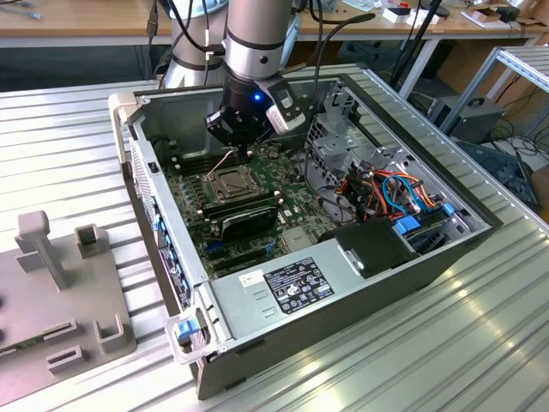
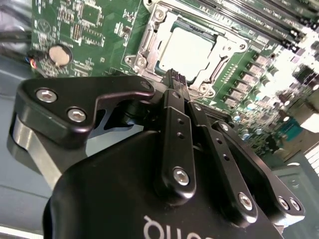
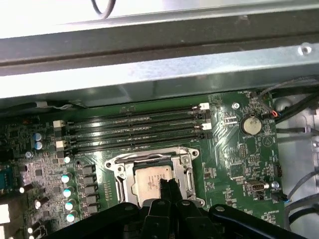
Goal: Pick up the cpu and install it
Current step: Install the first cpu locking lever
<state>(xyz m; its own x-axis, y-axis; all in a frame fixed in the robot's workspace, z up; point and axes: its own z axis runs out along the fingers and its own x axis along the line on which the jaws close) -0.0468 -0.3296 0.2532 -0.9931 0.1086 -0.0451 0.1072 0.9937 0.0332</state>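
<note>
Gripper (image 2: 174,79): fingers pressed together, nothing between them, tips hanging just above the socket's edge in both wrist views.
Cpu (image 2: 185,50): lying flat inside the socket (image 3: 154,177), silver top up, apparently seated.
Socket frame: metal bracket around the chip; whether it is latched I cannot tell.
Technique: judging from this, keep the tips centred, move straight and vertical, avoid dragging across the chip or nearby memory slots (image 3: 134,132).
Motherboard (image 1: 193,193): green, inside the open case (image 1: 343,300).
</note>
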